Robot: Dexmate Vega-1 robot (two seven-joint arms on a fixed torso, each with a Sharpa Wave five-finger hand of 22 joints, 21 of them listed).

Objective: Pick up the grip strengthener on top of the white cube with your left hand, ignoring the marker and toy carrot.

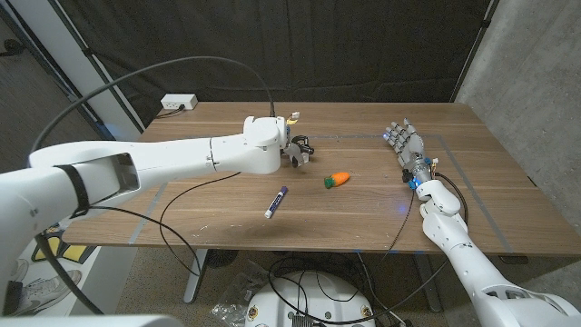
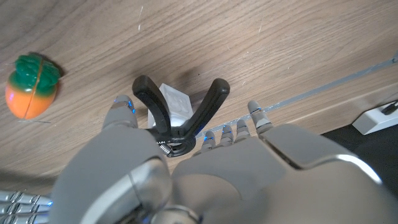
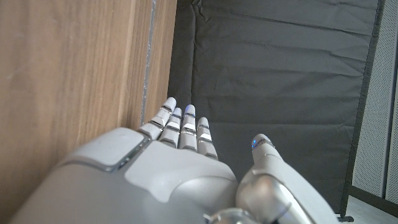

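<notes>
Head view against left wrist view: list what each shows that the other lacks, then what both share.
Head view alone: the marker and the power strip in full. Left wrist view alone: the metal spring on the black handles. Shared: the left hand at the grip strengthener, the white cube, the right hand, the toy carrot, the wooden table.

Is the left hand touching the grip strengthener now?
Touching. The left wrist view shows the left hand with its fingers apart beside the coil end of the grip strengthener.
</notes>
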